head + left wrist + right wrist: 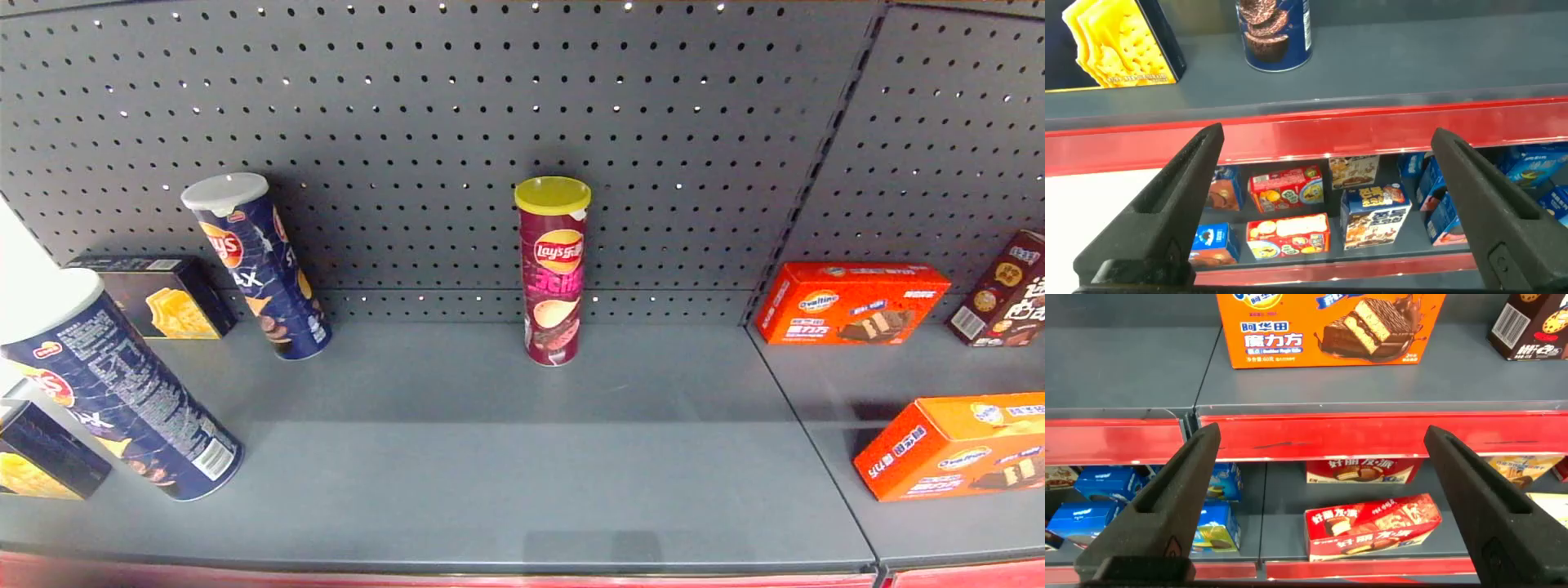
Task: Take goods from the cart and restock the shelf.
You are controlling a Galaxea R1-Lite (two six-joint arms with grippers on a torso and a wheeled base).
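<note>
- Head view: the shelf holds goods with their labels turned outward, probably so shoppers can read them. The maroon can stands upright at mid-back by the pegboard, with bare deck around it for more stock.
- Cans, three: that maroon one, a rear blue can and a front blue can.
- Boxes, five: rear dark box, front dark box, rear orange box, front orange box, brown box.
- Left pincer and right pincer each hang before the red front edge, jaws wide apart and holding nothing. I judge them free to fetch the next item.
</note>
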